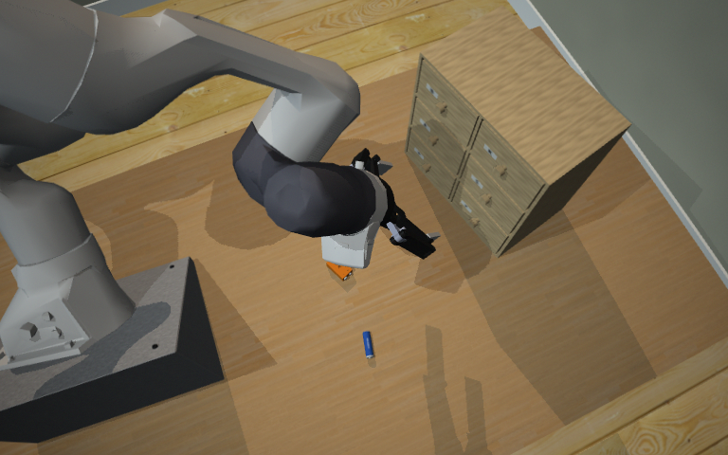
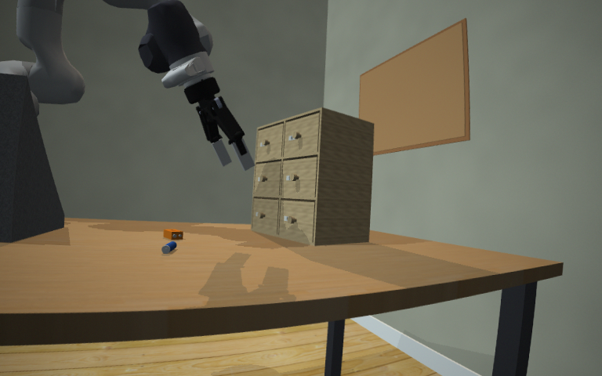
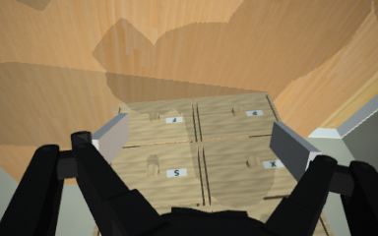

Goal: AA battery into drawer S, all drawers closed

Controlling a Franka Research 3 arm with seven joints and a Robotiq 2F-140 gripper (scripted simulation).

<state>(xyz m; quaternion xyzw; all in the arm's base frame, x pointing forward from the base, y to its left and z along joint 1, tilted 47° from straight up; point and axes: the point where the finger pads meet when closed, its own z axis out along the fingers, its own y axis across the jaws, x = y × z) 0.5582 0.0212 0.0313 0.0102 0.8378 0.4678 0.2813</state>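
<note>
Wooden table [image 2: 399, 265] under grey walls, small chest [image 2: 343, 177] at the far side, all six drawers shut. Hung tilted before the chest front: gripper [image 2: 233, 157], fingers spread full wide, nothing held. Faced the S drawer [image 3: 162, 169], middle row by its knob [image 3: 153, 165]. Lay well apart on the table: blue battery [image 1: 368, 344], near an orange block [image 1: 340, 269]. Risk judged: pulled too far, drawer drooping or dropping out; hard tug, chest shifted

The arm [image 1: 134, 69] has bulky pale-grey faceted links, with a dark charcoal wrist link [image 1: 311, 195] at about 3 o'clock from them. Its flanged foot, with bolt recesses, sits on a dark grey wedge-shaped pedestal [image 1: 160, 332]. A white flange [image 2: 186, 68] carries the black gripper [image 2: 233, 155], whose linkage fingers end in flat grey pads [image 3: 292, 147].
</note>
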